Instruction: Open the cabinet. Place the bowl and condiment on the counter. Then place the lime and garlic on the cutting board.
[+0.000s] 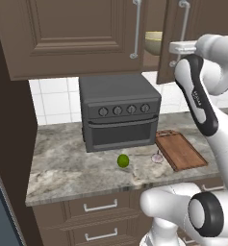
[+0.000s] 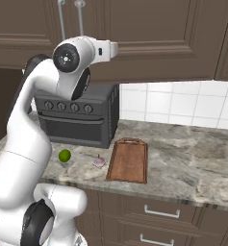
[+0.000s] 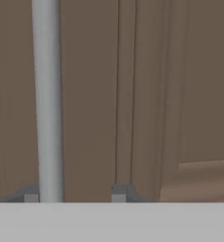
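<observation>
Step one in hand: opening the cabinet [image 1: 77,33]. Gripper [image 3: 74,196] sits at the right door's handle [image 3: 47,99], bar just inside the left fingertip [image 3: 31,196], jaws parted, not clamped (contact unclear). Door ajar, bowl [image 1: 154,42] visible inside. Next move likely calls for swinging the door wider.

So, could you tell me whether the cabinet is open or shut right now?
Partly open: the right door is swung outward, and the bowl shows in the gap; the left door is shut.
</observation>
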